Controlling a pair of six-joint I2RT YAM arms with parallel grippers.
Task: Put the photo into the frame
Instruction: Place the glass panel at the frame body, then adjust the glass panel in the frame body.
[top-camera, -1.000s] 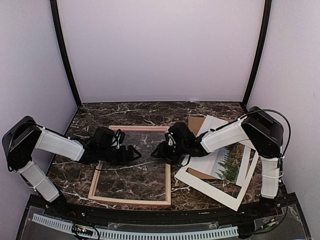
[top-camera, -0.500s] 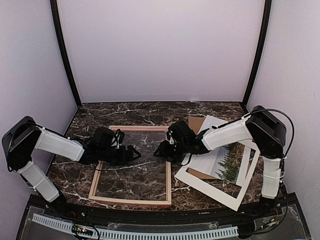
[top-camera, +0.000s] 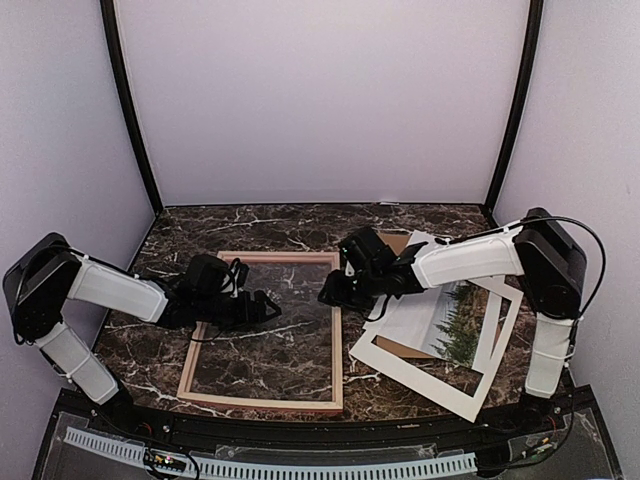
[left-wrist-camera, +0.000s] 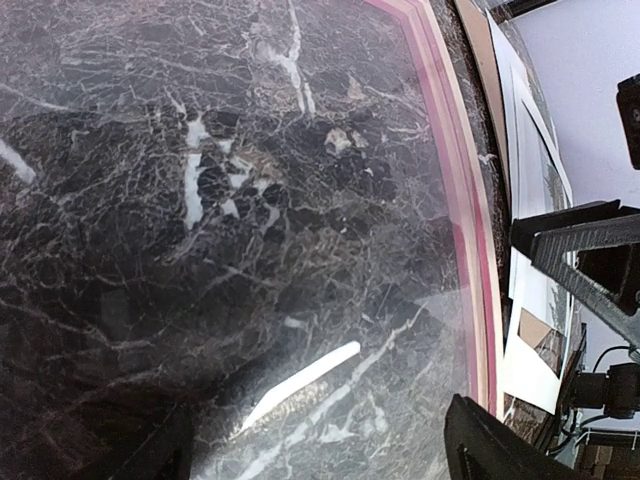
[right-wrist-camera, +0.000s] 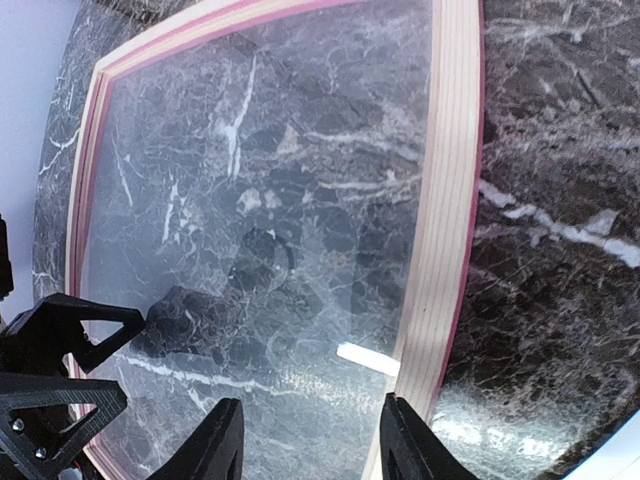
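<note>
At the near edge, the frame's (top-camera: 262, 400) near rail ran close to the table's (top-camera: 150, 355) lip, leaving only a thin strip of marble there. The frame lay flat with its tan back up. It held a glass pane (right-wrist-camera: 260, 200), and the dark veined marble showed through it.

Just right of it lay a tilted, loose stack whose near-left corner sat just beside the frame's right rail. A white mat (top-camera: 420, 378) formed the stack's near side. The photo (top-camera: 455, 325) lay in this stack, well right of the frame opening, its green trees showing through the mat. A brown board (top-camera: 391, 244) stuck out at the far side.

The left gripper (top-camera: 268, 305) hung low over the pane, inside the rails, its fingers (left-wrist-camera: 500, 450) spread wide with nothing between them. The right gripper (top-camera: 332, 292) hung over the frame's right rail towards its far end, with its arm crossing above the stack. Its fingers (right-wrist-camera: 222, 440) were about half spread and gripped nothing, one over the glass and one over the rail.

Marble lay bare left of the frame and in a broad band beyond it. Pale lilac walls (top-camera: 320, 100) closed in the left, right and far sides.
</note>
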